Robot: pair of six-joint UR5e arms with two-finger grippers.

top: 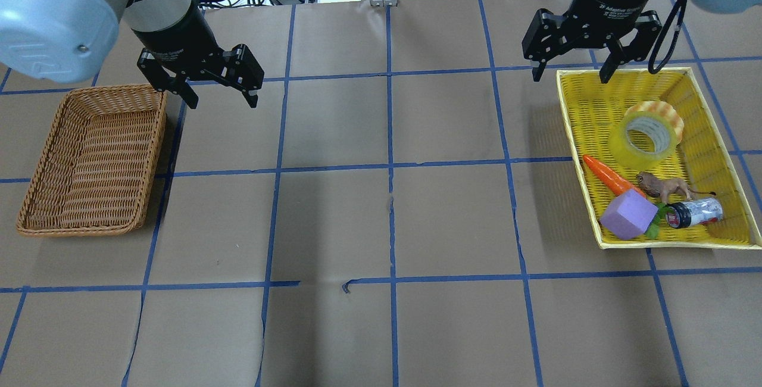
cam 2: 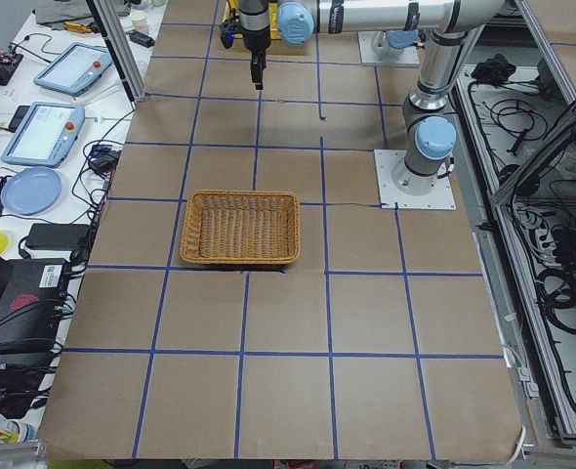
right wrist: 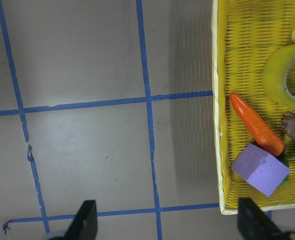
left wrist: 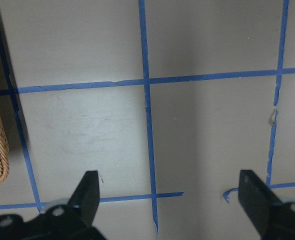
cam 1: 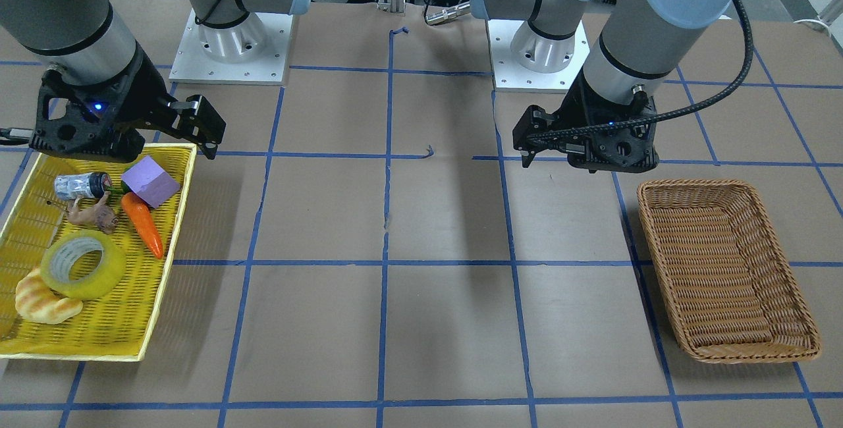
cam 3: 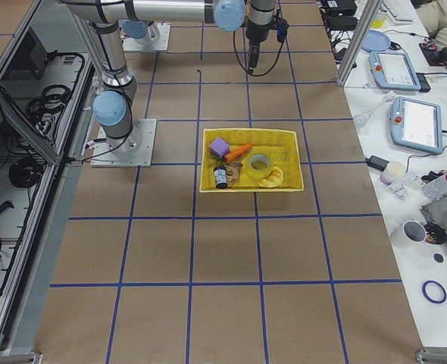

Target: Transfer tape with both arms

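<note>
The tape [top: 622,146], a wide translucent yellow roll with a pale core, lies in the yellow tray [top: 580,113], leaning on a tan croissant [cam 1: 39,306]. It also shows in the front view [cam 1: 108,276] and at the edge of the right wrist view [right wrist: 280,75]. My right gripper [top: 570,77] is open and empty, hovering above the tray's far left corner, well apart from the tape. My left gripper [top: 221,102] is open and empty, hovering above the table just right of the wicker basket [top: 89,161]. Both wrist views show the fingers spread wide with nothing between them.
The tray also holds an orange carrot [top: 607,175], a purple block [top: 628,214], a toy lion [top: 664,186] and a small bottle [top: 696,211]. The brown wicker basket [cam 1: 724,270] holds nothing. Brown paper with blue tape lines covers the table between tray and basket.
</note>
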